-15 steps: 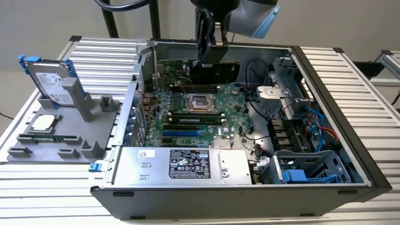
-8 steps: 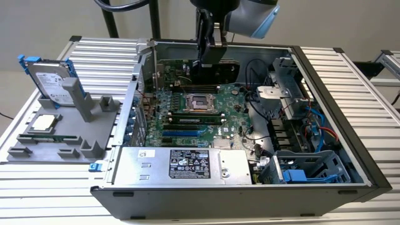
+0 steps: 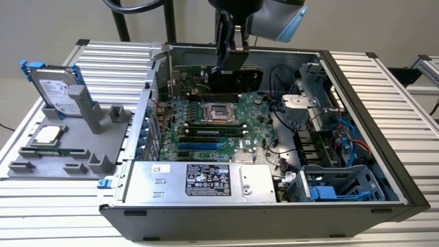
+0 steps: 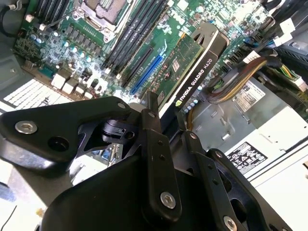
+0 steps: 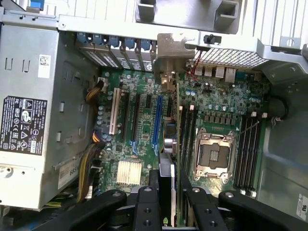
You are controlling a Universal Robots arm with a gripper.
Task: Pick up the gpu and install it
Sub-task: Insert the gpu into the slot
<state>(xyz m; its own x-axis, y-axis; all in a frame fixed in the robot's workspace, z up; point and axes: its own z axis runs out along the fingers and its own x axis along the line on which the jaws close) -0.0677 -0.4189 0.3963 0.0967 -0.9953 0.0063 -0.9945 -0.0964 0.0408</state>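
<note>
My gripper (image 4: 168, 118) clamps the gpu (image 4: 195, 62), hanging on edge above the motherboard (image 5: 139, 120) inside the case (image 3: 260, 216). Picking is done, I judge; seating it is left.

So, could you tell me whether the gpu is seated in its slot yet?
Not seated: the gripper holds the gpu above the motherboard, and the blue slot lies bare.
</note>
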